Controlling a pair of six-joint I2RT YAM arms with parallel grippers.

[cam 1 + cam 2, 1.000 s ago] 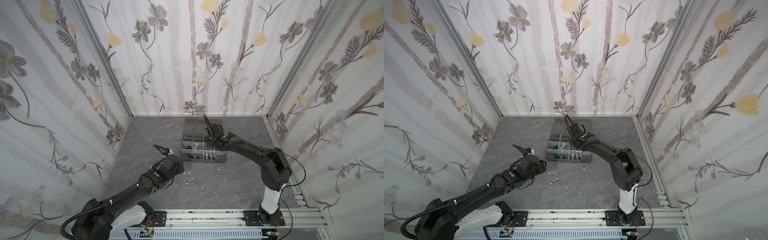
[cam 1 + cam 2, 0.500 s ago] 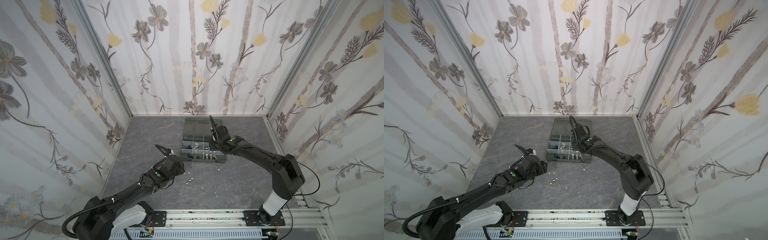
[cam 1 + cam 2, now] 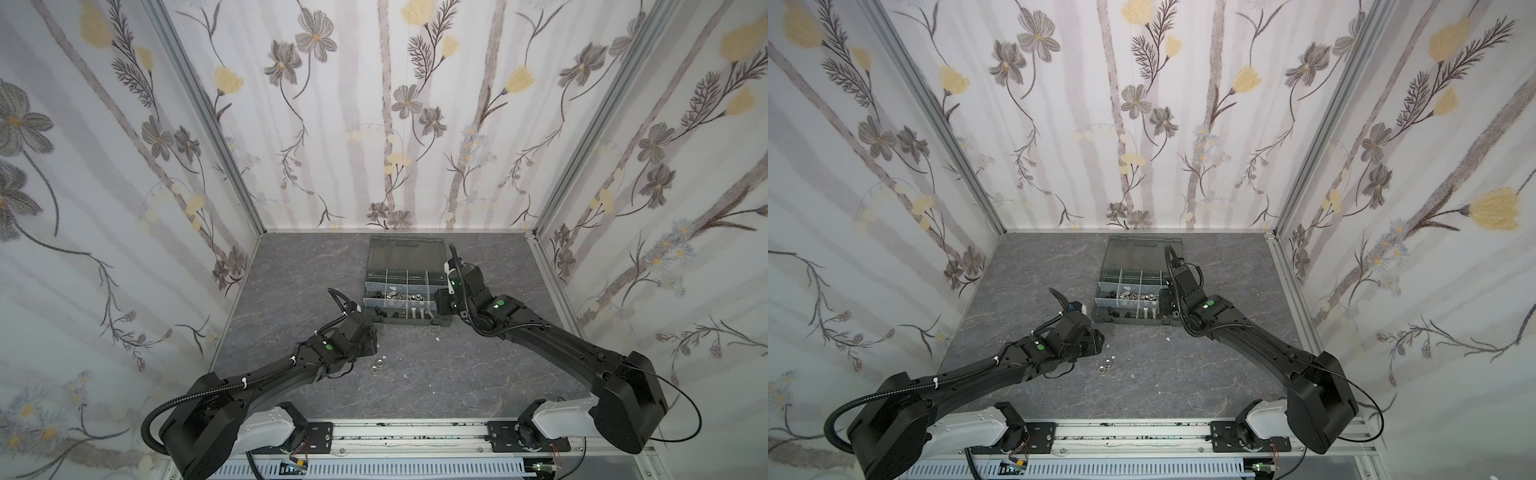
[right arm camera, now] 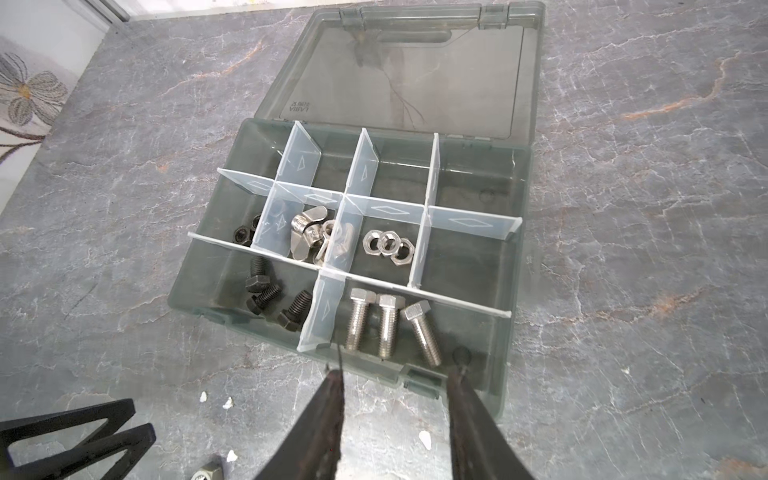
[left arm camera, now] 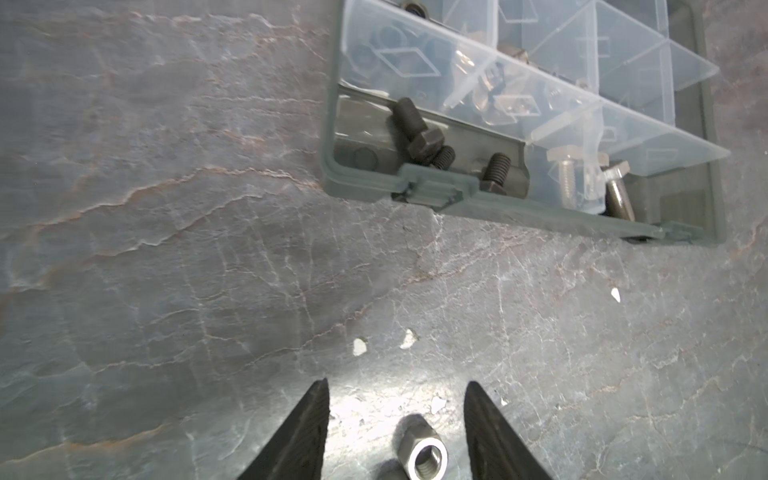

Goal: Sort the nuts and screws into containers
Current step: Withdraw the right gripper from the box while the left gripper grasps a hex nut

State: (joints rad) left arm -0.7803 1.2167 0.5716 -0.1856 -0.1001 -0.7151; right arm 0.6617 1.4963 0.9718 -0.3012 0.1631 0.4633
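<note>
**Nuts (image 3: pixel 375 368) on table (image 3: pixel 291 291), screws (image 4: pixel 268 296) in case (image 4: pixel 521 270)**

At the left, the left gripper (image 5: pixel 397 384) is held close to the table. Its jaws are released and well apart, and nothing is grasped. In the left wrist view one loose nut (image 5: pixel 422 453), silver and six-sided, is seen lying on the table between the two fingers (image 5: pixel 307 428), touched by neither. In both top views two such nuts are shown side by side just beside that gripper. Small white flecks (image 5: pixel 359 347) are scattered near them.

Further right, the case is laid open toward the back of the table, with its smoky lid (image 4: pixel 415 75) folded flat behind it. Its cells (image 4: pixel 465 257) are parted by pale dividers (image 4: pixel 361 166). In the middle row, black nuts (image 4: pixel 243 232) are kept in the leftmost cell, wing nuts (image 4: pixel 309 232) in the next, and three silver hex nuts (image 4: pixel 388 245) in the third. In the front row, three black screws are held in the left cell and three silver bolts (image 4: pixel 388 328) in the right one.

At the right, the right gripper (image 4: pixel 397 370) is poised over the case's front wall, by the bolts' cell. Its jaws are parted and empty.
</note>
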